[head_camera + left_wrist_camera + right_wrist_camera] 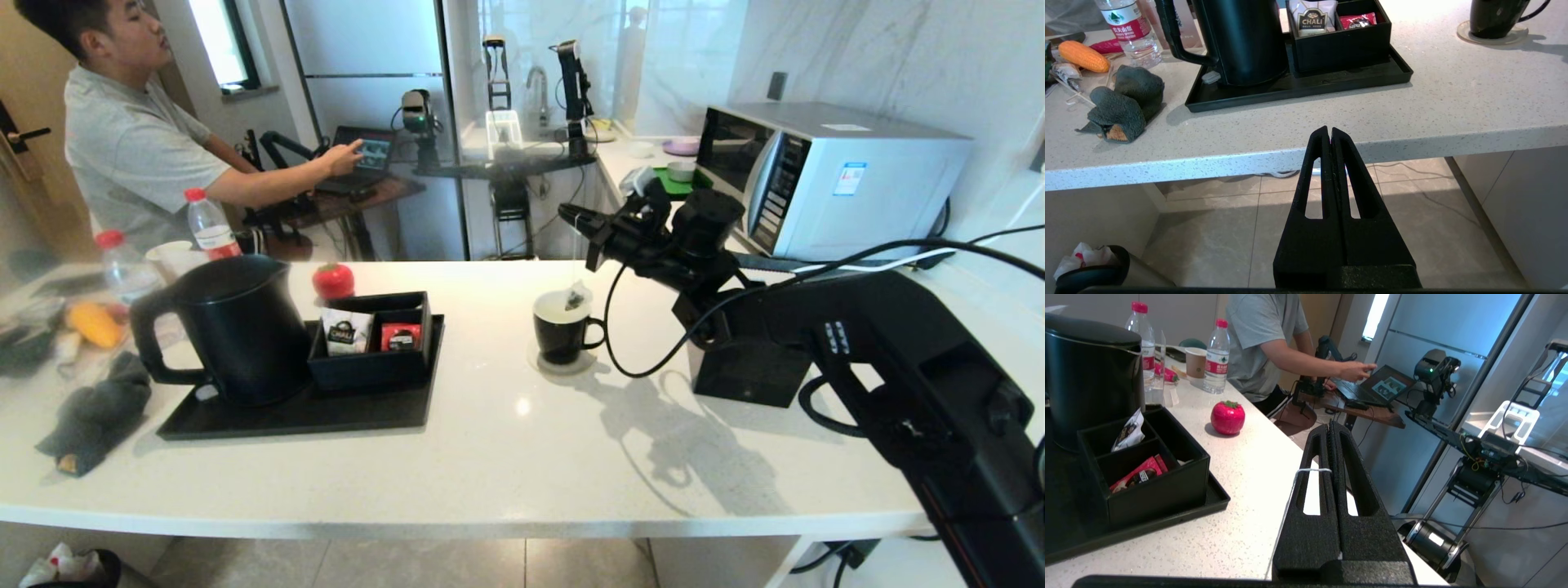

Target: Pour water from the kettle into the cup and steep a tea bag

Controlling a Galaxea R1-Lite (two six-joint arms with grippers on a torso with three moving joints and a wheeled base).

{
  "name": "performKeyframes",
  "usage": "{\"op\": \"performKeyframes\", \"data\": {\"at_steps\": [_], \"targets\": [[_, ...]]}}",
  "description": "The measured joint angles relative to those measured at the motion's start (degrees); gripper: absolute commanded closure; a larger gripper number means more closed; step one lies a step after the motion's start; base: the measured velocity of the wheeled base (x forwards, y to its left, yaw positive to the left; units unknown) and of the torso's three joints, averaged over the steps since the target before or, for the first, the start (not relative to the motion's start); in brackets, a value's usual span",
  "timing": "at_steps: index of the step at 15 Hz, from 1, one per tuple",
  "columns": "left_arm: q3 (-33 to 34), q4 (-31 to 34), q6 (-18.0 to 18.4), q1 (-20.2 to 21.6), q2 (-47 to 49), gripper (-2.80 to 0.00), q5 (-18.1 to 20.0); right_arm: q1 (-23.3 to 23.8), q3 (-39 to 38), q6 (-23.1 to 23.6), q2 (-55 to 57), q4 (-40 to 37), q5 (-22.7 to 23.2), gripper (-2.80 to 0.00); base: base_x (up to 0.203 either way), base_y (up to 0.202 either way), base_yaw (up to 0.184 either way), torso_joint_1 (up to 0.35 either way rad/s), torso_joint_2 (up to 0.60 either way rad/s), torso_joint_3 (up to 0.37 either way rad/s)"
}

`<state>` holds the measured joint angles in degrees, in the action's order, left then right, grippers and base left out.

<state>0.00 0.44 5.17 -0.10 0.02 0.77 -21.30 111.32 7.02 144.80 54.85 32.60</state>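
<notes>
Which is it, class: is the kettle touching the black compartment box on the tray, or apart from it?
Cannot tell. In the head view the kettle overlaps the box; the left wrist view shows them side by side on the tray, with no clear gap or contact.

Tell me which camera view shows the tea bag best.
The head view: the tea bag hangs at the cup's rim, on a string from the shut right gripper. The right wrist view shows only the string across its fingers; the left wrist view shows none of it.
</notes>
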Motion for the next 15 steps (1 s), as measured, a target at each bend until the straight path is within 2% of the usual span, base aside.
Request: {"op": "performKeyframes", "data": {"at_steps": [5,10,15], "targets": [[0.0,0.0,0.0,0.0,0.0,0.0,0.0,0.0,-0.33,0.05,2.36,1.98,-0.02,0.0,0.0,0.0,0.0,0.0,0.0,0.0],[0.0,0.0,0.0,0.0,0.0,0.0,0.0,0.05,-4.2,0.05,4.73,5.52,-0.02,0.0,0.0,0.0,0.0,0.0,0.0,0.0],[0.0,0.0,0.0,0.0,0.0,0.0,0.0,0.45,-3.76,-0.09,4.85,4.8,-0.01,0.0,0.0,0.0,0.0,0.0,0.0,0.0]]}}
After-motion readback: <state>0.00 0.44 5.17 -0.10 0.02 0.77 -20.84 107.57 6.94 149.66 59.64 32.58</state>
